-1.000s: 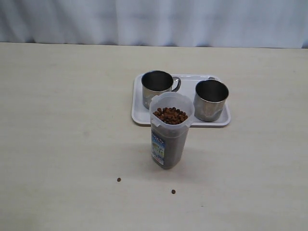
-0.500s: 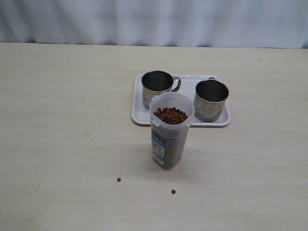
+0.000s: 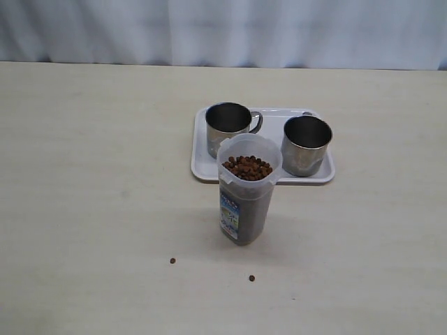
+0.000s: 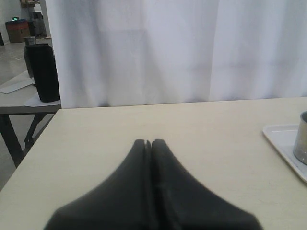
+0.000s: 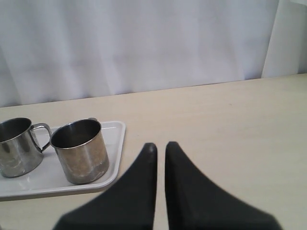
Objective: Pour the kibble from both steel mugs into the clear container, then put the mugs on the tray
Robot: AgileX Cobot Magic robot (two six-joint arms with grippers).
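Observation:
Two steel mugs, one on the left (image 3: 227, 129) and one on the right (image 3: 305, 145), stand upright on the white tray (image 3: 274, 143). Both look empty. In front of the tray stands the clear container (image 3: 246, 206), filled with kibble (image 3: 246, 167) nearly to its rim. Neither gripper shows in the exterior view. The left gripper (image 4: 148, 142) is shut, empty, well above bare table, with a mug (image 4: 302, 139) at the picture's edge. The right gripper (image 5: 161, 146) is shut with only a thin slit and holds nothing. It sits beside the tray (image 5: 115, 139), apart from the nearer mug (image 5: 81, 151).
Two stray pellets (image 3: 172, 260) (image 3: 251, 278) lie on the table in front of the container. A white curtain hangs behind the table. In the left wrist view the table's side edge (image 4: 29, 158) shows, with a black cylinder (image 4: 43, 72) on another table beyond.

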